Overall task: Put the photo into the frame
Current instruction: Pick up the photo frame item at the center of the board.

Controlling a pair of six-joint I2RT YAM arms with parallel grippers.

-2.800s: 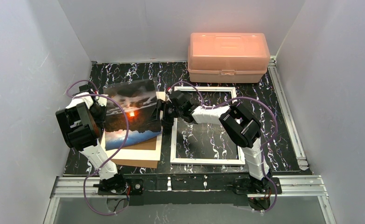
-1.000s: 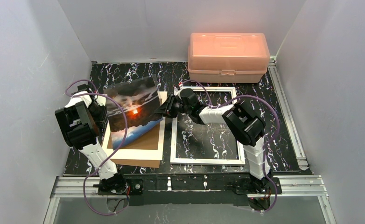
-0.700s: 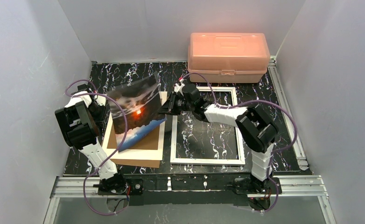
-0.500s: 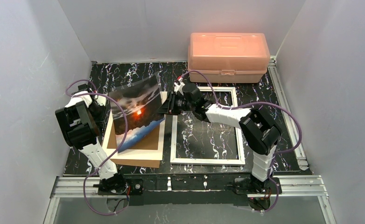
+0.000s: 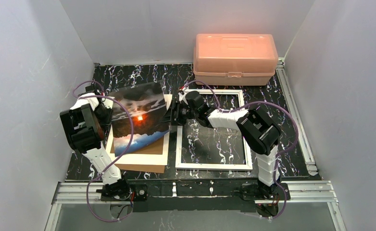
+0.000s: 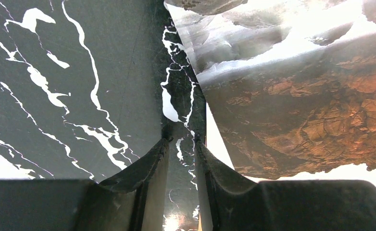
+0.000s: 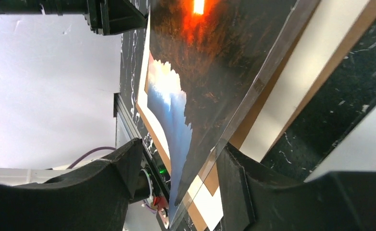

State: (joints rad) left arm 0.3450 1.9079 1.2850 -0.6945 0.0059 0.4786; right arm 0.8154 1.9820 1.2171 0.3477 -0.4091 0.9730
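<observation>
Less than half done, by my read. Photo [image 5: 138,115] was tilted, resting over the board's white mat, left of the frame [image 5: 214,166]. Frame lay flat on the table [image 5: 282,125], right of the board, with nothing in its opening; marble showed through it. So the pick-up, the carry across and the lay-in were all left.

Right gripper [image 5: 172,115]: fingers [image 7: 104,187] were spread. Photo's right edge sat between them with a gap on both sides in the wrist view, so no pinch.

Left gripper [image 6: 181,140]: fingers [image 6: 143,168] were close together with a thin slit between, marble visible through it, and the photo's edge was just beside one finger. It didn't have the photo pinched.

Left to do: pick up photo, move it right over the frame, square it to the opening, lower it in. Pink box [image 5: 235,53] at the far side played no part.
</observation>
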